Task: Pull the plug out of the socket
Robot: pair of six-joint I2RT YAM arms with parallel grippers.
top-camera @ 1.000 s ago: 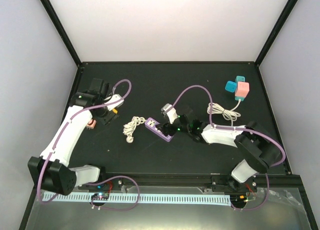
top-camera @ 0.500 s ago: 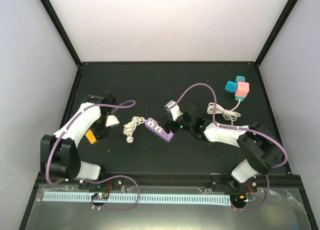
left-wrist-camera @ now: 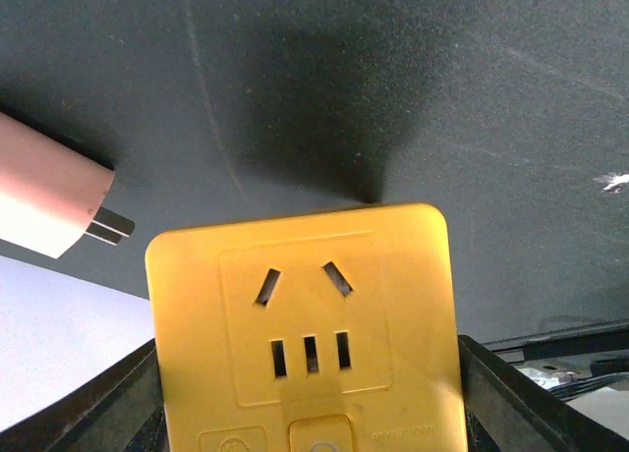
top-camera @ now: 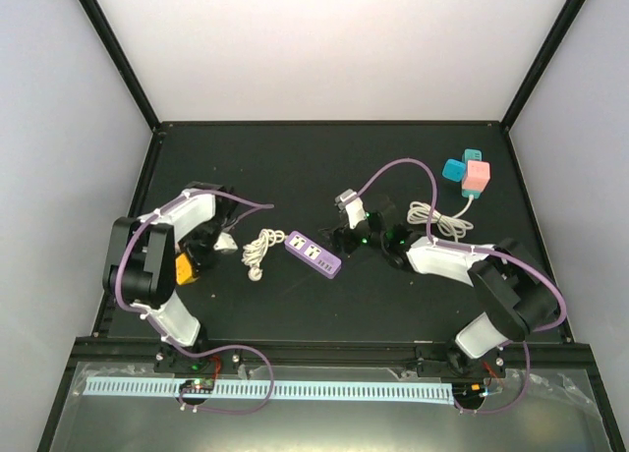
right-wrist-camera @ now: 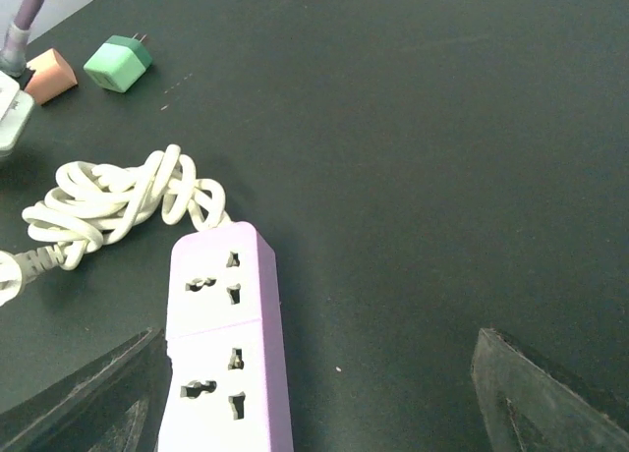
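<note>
My left gripper (top-camera: 192, 263) is shut on a yellow socket block (left-wrist-camera: 305, 324), which fills the left wrist view with its slots empty. In the top view the socket (top-camera: 183, 269) sits near the table's left edge. A pink plug (left-wrist-camera: 49, 201) lies loose on the mat beyond it, prongs bare. My right gripper (top-camera: 342, 240) is open and empty, just right of a purple power strip (top-camera: 313, 254). In the right wrist view the strip (right-wrist-camera: 221, 344) lies by the left finger (right-wrist-camera: 93, 403), with nothing plugged in.
A coiled white cord (top-camera: 260, 248) runs from the strip's left end. A green plug (right-wrist-camera: 116, 64) and an orange-pink plug (right-wrist-camera: 51, 74) lie far left. Teal and pink cube adapters (top-camera: 467, 174) with a white cord (top-camera: 437, 219) sit at the back right.
My left arm has folded back toward its base, carrying the yellow socket down and left. My right gripper has drawn back to the right, off the purple strip.
</note>
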